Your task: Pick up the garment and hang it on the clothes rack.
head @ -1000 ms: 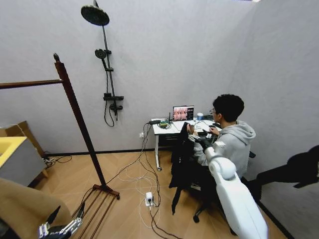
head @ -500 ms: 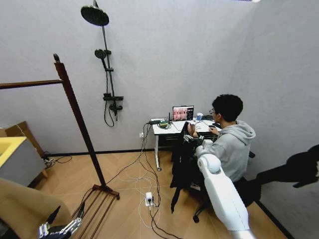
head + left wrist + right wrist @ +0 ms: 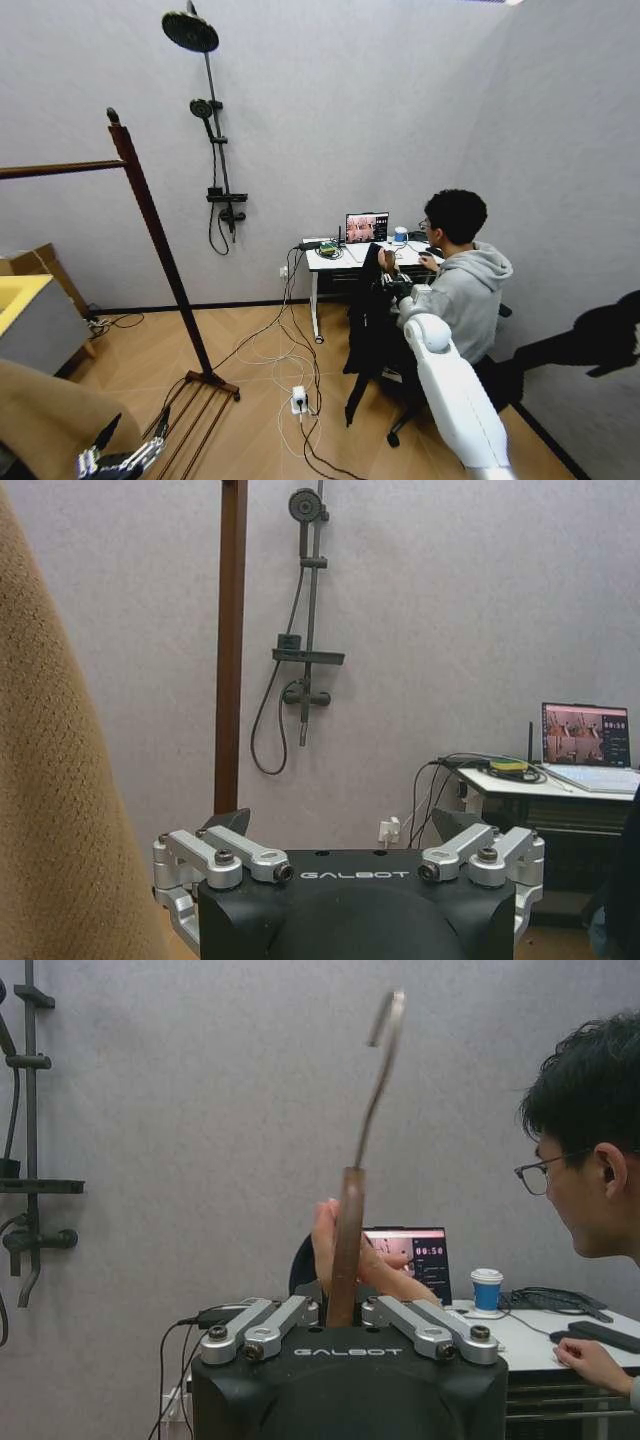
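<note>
Black coat (image 3: 366,320) hangs from a wooden hanger (image 3: 348,1255) in the right gripper (image 3: 342,1318), beside a seated person's hand. The right arm has drawn slightly back, but pickup is not yet secured. The left gripper (image 3: 352,855) waits spread wide, low beside the clothes rack (image 3: 150,220).

floor (image 3: 250,400): wood | clothes rack (image 3: 150,215) foot, cables (image 3: 290,370), power strip (image 3: 299,399), desk (image 3: 340,258)
</note>
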Motion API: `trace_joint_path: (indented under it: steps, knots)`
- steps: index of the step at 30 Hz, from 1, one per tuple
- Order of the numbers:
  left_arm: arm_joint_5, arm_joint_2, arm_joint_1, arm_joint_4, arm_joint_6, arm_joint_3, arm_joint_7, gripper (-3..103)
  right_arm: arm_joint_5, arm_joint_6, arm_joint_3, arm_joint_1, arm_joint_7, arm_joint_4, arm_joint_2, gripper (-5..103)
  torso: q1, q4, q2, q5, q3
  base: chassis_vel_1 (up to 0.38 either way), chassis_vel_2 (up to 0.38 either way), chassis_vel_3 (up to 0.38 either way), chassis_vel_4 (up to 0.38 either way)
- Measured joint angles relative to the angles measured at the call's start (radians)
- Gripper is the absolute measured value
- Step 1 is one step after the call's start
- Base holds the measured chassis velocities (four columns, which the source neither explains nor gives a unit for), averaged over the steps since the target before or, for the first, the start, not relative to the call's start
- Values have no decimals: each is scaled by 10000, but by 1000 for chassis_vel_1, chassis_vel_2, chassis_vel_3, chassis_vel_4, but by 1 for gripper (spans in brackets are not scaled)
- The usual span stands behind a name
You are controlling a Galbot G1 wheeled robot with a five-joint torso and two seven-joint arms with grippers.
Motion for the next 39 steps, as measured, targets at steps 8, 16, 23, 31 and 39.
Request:
trace_joint_path:
  steps: [8, 16, 23, 31, 39]
  knots:
    - [0, 0, 0, 0, 0, 0, 1, 100, 105, -97, -31, -296, -114, 527, -17, 9, 1, -3, -1, 2, 1, 0, 0, 0, 0]
    - [0, 0, 0, 0, 0, 0, 1, 100, 192, -71, 79, -1125, -702, 1955, -195, 9, 0, 1, 1, -4, -1, 48, 46, 41, 37]
    - [0, 0, 0, 0, 0, 0, 1, 100, 309, 39, 98, -1607, -687, 2714, -227, 9, 0, 2, 1, -2, -1, 92, 83, 79, 86]
    - [0, 0, 0, 0, 0, 0, 1, 100, 249, 30, 48, -1770, -428, 3073, -218, 9, 0, 4, 1, 0, 0, 117, 111, 110, 115]
    - [0, 0, 0, 0, 0, 0, 0, 100, 522, -296, 17, -1794, -165, 3424, -223, 9, 1, 3, 1, 1, 0, 123, 129, 118, 125]
